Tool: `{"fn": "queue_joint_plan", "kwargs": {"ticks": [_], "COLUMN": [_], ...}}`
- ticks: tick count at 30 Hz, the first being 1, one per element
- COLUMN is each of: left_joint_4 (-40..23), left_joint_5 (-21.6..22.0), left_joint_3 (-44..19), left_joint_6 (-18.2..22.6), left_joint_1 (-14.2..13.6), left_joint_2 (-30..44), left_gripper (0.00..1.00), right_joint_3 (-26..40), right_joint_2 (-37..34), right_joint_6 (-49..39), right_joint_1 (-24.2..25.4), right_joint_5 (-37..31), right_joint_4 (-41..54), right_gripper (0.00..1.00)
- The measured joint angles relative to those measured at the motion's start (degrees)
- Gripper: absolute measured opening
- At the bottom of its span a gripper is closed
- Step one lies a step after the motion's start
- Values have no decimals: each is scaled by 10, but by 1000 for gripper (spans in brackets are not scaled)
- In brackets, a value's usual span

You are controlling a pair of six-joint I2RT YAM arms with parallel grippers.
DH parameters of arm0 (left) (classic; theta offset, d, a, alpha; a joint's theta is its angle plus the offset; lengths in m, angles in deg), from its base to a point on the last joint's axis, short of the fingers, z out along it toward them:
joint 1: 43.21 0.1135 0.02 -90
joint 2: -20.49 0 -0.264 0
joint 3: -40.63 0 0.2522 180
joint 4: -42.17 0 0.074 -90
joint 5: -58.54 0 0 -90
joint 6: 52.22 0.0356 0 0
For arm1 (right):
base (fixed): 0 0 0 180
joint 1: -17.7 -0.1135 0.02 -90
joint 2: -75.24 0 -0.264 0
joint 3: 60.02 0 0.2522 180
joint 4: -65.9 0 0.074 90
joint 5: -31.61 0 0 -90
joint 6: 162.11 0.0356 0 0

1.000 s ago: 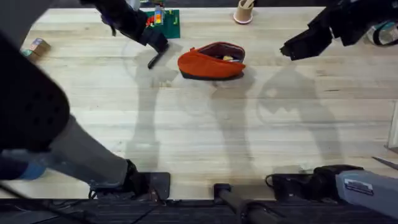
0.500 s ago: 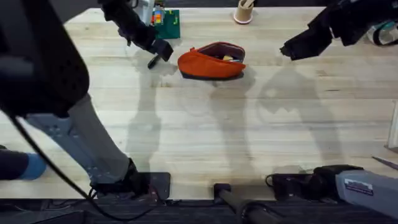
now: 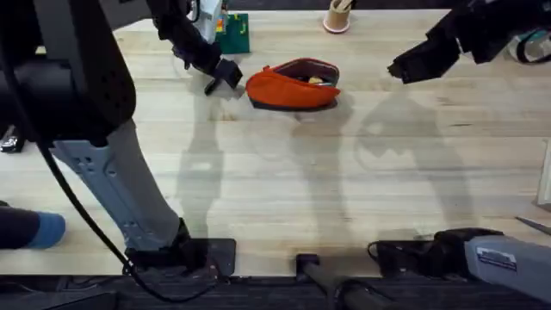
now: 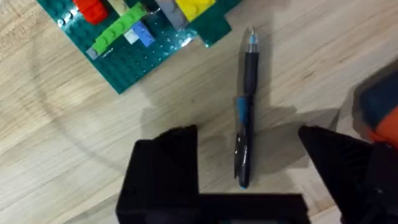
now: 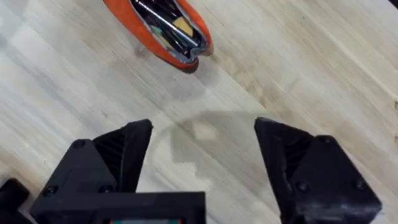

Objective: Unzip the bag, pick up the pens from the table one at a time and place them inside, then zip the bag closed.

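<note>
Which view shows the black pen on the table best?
The left wrist view: the black pen lies whole between the open fingers. Overhead, the left gripper covers most of it.

Left claw is moving lower and nearer to bag, now straddling black pen with fingers apart.

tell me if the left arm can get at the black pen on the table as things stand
Probably yes. The left pincer is open right over the pen, one finger on each side, with bare table around the pen. The green block plate lies close but apart.
</note>
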Motion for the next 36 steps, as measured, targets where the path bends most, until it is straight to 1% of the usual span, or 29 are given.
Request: {"fn": "queue_joint_plan", "kwargs": {"ticks": [4,6,7,8,10,11,12,13,14,16,20,32,36], "left_joint_4": [-2,-2,-3,-2,-2,-3,-2,0,1,-1,-1,-7,-14], "left_joint_5": [8,11,12,13,14,15,15,13,15,16,16,16,16], "left_joint_3": [0,0,0,0,0,0,0,0,-3,-3,-3,-7,-7], "left_joint_6": [0,1,1,2,1,1,2,3,4,4,3,-21,-25], "left_joint_1": [0,0,0,0,0,0,0,0,0,-1,-1,-1,-1], "left_joint_2": [0,0,0,0,0,0,0,0,0,0,0,0,-17], "left_gripper": [868,788,718,626,365,253,153,74,55,46,45,44,44], "right_joint_3": [0,0,0,0,0,0,0,0,0,0,0,0,0], "right_joint_2": [0,0,0,0,0,0,0,0,0,0,0,0,0], "right_joint_6": [0,0,0,0,0,0,0,0,0,0,0,0,0], "right_joint_1": [0,0,0,0,0,0,0,0,0,0,0,0,0], "right_joint_5": [0,0,0,0,0,0,0,0,0,0,0,0,0], "right_joint_4": [0,0,0,0,0,0,0,0,0,0,0,0,0], "right_gripper": [996,996,996,996,996,996,996,996,996,995,996,996,996]}}
